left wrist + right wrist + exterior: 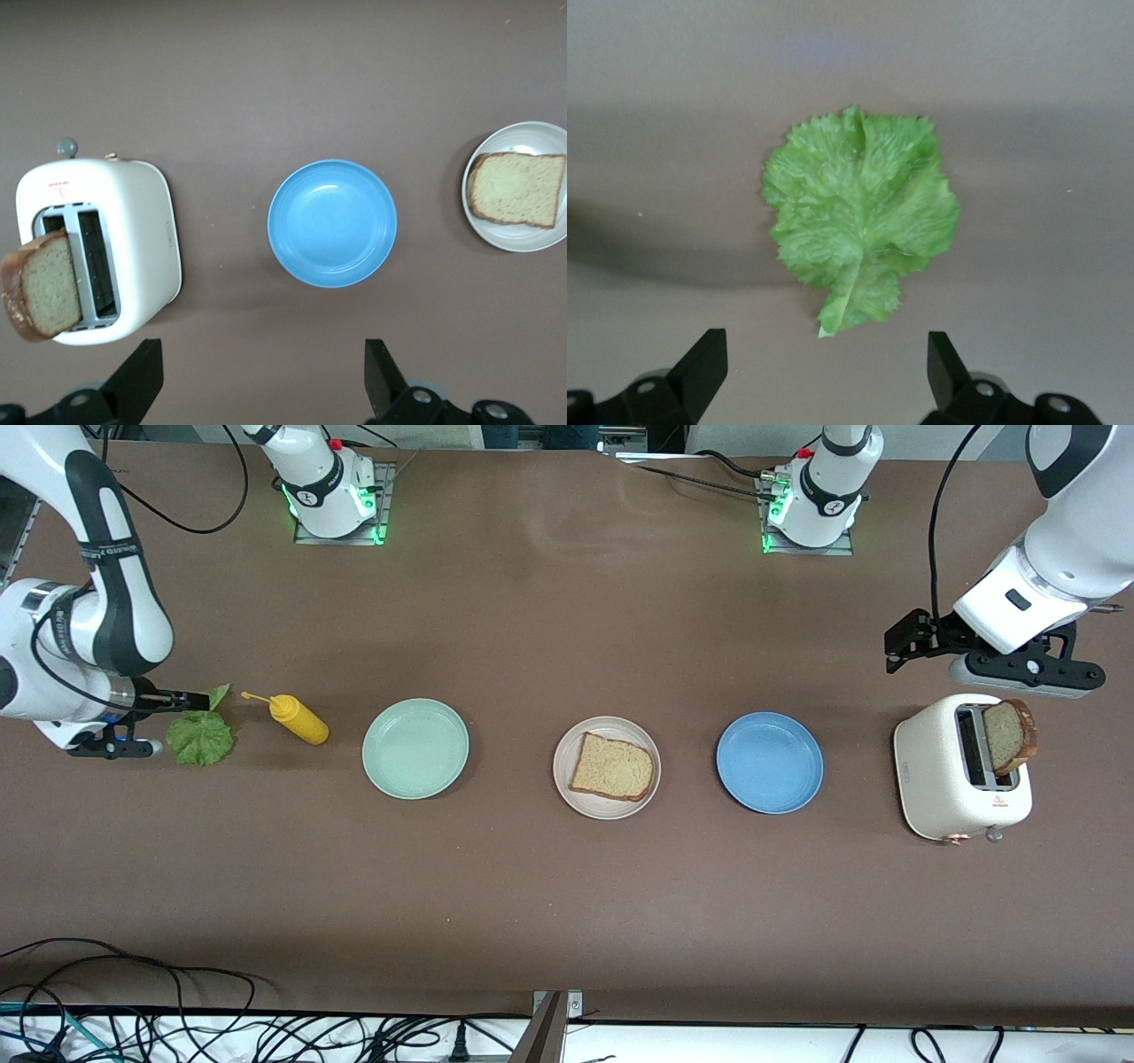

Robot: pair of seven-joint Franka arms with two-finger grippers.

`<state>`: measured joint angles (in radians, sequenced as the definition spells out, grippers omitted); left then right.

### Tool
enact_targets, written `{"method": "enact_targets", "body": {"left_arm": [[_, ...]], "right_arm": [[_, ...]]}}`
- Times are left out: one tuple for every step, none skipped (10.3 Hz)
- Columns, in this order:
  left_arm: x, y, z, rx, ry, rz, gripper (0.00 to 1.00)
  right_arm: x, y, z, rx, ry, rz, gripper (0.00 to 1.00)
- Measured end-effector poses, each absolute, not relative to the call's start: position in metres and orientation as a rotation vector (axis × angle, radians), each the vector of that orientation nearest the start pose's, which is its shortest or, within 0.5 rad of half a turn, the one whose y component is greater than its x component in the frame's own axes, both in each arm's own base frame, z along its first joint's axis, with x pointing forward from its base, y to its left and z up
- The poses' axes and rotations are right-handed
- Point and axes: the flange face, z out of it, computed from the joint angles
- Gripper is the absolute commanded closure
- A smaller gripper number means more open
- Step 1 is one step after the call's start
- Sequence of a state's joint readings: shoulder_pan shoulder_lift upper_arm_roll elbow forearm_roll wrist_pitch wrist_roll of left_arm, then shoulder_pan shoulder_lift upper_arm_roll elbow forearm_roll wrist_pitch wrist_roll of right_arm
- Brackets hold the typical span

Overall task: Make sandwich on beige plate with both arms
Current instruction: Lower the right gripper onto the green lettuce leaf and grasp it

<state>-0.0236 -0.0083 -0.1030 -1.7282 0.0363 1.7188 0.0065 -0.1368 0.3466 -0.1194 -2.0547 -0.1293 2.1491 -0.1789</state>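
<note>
A: Table noted. What is seen on the beige plate (pixel 607 767)?

B: One bread slice (pixel 613 767) is laid flat on it, at the middle of the brown table (pixel 532 903). The plate is flanked by a mint-green plate (pixel 415 747) toward the right arm's end and a blue plate (pixel 769 763) toward the left arm's end; all three are well apart.

A: And the second slice?

B: A second bread slice (pixel 1010 737) is seen standing tilted out of a slot of the white toaster (pixel 961 772), near the left arm's end.

A: Left gripper?

B: The left gripper (pixel 912 642) is held in the air over the table just beside the toaster. Its jaws are spread wide and nothing is gripped between them.

A: Right gripper?

B: The right gripper (pixel 182 701) is held low, over the edge of the lettuce leaf (pixel 202 735). Its fingers (pixel 700 363) are parted wide and nothing is clamped. The leaf is lying flat on the table, near a yellow squeeze bottle (pixel 297 719) that is lying on its side.
</note>
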Motion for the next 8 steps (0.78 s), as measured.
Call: {"method": "enact_targets", "body": {"left_arm": [[0.554,-0.067,0.566,-3.059,0.23,-0.006,0.0],[0.553,-0.071,0.567,-3.05,0.244,-0.011,0.0],[0.552,-0.074,0.568,-3.051,0.251,-0.016,0.0],[0.553,-0.075,0.569,-3.056,0.253,-0.021,0.0],[0.553,-0.076,0.57,-3.059,0.253,-0.027,0.0],[0.553,-0.077,0.571,-3.06,0.255,-0.029,0.0],[0.553,-0.076,0.571,-3.06,0.253,-0.03,0.0],[0.554,-0.075,0.571,-3.06,0.251,-0.032,0.0]], "right_arm": [[0.537,-0.147,0.238,-3.2,-0.022,0.414,0.0],[0.531,-0.148,0.228,-3.206,-0.027,0.395,0.0],[0.527,-0.151,0.22,-3.211,-0.031,0.382,0.0],[0.526,-0.155,0.213,-3.215,-0.041,0.37,0.0],[0.525,-0.157,0.206,-3.216,-0.045,0.368,0.0],[0.525,-0.158,0.2,-3.216,-0.048,0.373,0.07],[0.524,-0.158,0.195,-3.214,-0.05,0.38,0.32],[0.524,-0.158,0.192,-3.213,-0.05,0.387,0.58]]}}
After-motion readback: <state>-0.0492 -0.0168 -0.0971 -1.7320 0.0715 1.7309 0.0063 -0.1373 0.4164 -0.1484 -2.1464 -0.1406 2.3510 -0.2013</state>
